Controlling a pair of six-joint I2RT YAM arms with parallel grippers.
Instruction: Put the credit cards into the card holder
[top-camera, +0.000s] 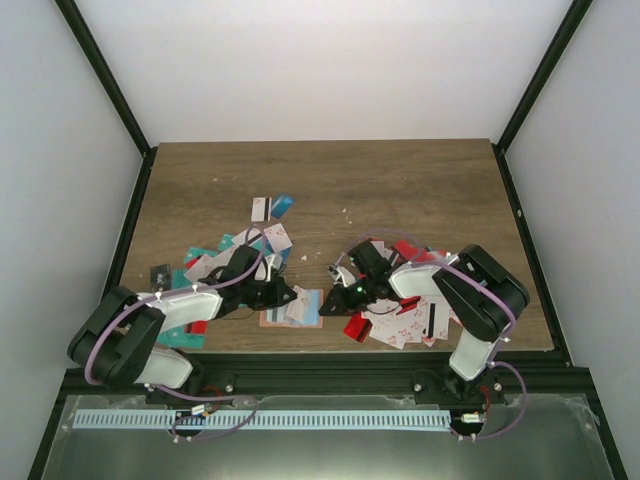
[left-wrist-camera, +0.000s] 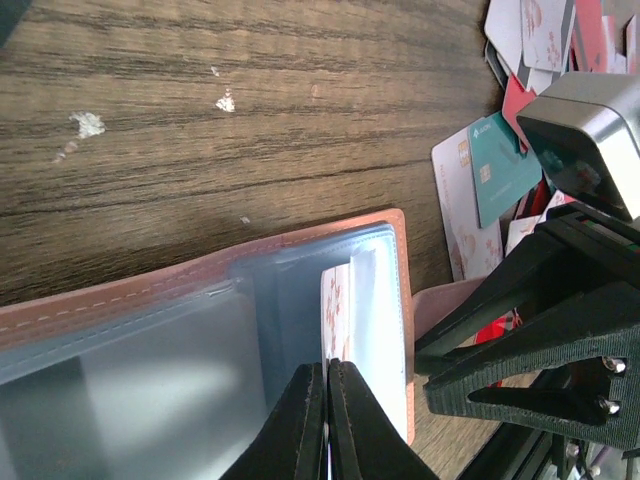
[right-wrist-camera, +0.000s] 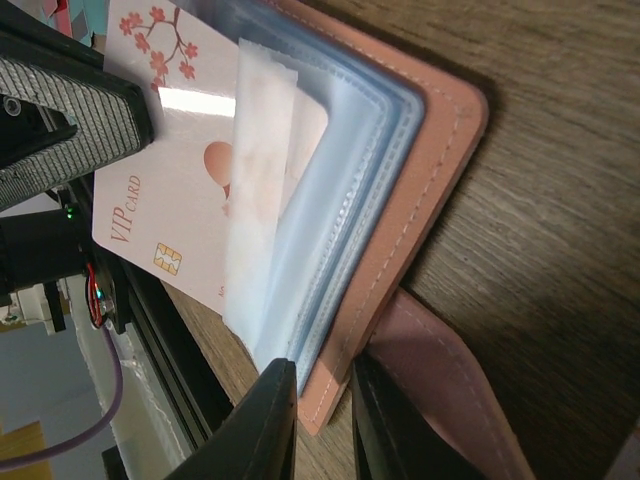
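The left claw (left-wrist-camera: 327, 375) is pinched tight on the edge of a white card (right-wrist-camera: 170, 190) printed with red blossoms and "VIP CARD". The card's far end sits under a clear plastic sleeve (right-wrist-camera: 262, 190) of the card holder (right-wrist-camera: 440, 150). The right claw (right-wrist-camera: 322, 372), at the bottom of its wrist view, stands narrow and is closing on the corner of the holder's salmon-pink cover between its jaws. The holder lies open on the wooden worktop (top-camera: 400, 190), low in the overhead view between the two arms. Loose credit cards (top-camera: 215, 255) lie heaped to its left, and more (top-camera: 400, 325) under the right arm.
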